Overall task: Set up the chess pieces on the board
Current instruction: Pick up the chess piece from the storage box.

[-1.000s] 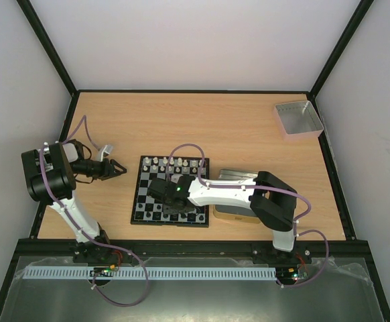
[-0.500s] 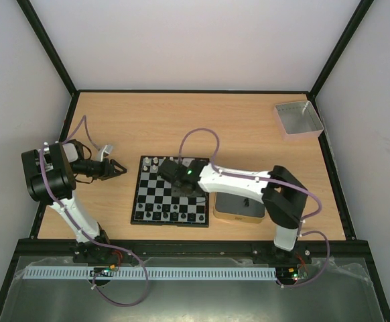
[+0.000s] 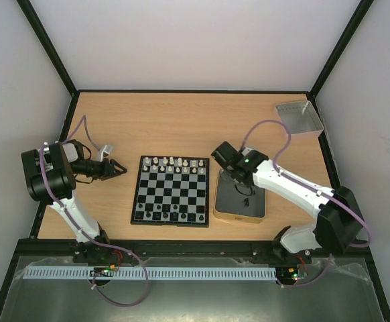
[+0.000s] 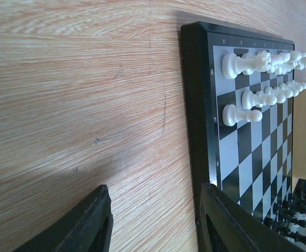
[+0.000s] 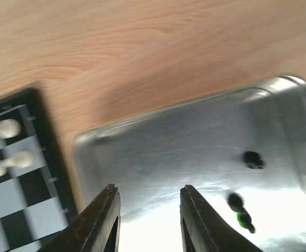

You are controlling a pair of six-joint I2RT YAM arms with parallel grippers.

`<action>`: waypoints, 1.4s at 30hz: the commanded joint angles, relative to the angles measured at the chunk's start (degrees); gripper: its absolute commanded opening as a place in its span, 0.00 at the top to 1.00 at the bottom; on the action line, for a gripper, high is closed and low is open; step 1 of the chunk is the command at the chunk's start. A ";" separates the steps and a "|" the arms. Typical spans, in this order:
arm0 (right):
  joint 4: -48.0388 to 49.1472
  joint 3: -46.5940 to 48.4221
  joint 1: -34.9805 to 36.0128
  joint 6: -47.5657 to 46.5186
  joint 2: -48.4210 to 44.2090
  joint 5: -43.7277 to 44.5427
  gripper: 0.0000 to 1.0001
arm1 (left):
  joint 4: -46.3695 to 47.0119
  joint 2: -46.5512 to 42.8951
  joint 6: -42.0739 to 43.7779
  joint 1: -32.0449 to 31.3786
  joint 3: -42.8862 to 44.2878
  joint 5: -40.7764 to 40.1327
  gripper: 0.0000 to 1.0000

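The board (image 3: pixel 170 192) lies mid-table. White chess pieces (image 3: pixel 175 165) fill its far rows and black chess pieces (image 3: pixel 171 212) line its near rows. My right gripper (image 3: pixel 242 184) is open and empty, hovering over the gold-rimmed tin (image 3: pixel 230 209). In the right wrist view the gripper (image 5: pixel 148 220) sits above the tin floor (image 5: pixel 169 152), with two loose black pieces (image 5: pixel 253 159) to its right and the board's corner (image 5: pixel 37 136) to its left. My left gripper (image 3: pixel 118 168) is open and empty, left of the board. In its wrist view (image 4: pixel 153 220) it hovers over bare wood beside the board's edge (image 4: pixel 195 105).
A grey square tray (image 3: pixel 299 119) stands at the far right corner. The tin sits right against the board's right side. Black frame rails border the table.
My right arm has swung from over the board to the right and now hangs over the tin. The left arm has not moved.
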 commanded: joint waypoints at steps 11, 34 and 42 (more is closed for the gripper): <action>0.01 -15.55 -12.92 3.84 -8.79 -2.43 0.69 | 3.00 4.71 0.84 1.14 -1.52 -16.98 0.52; 10.56 -22.31 -18.22 0.07 -7.77 -9.87 0.73 | 3.48 5.09 0.18 0.67 -1.54 -17.83 0.51; 10.85 -23.65 -18.57 -0.36 -8.05 -9.67 0.73 | 3.48 5.09 0.18 0.49 -1.54 -17.92 0.51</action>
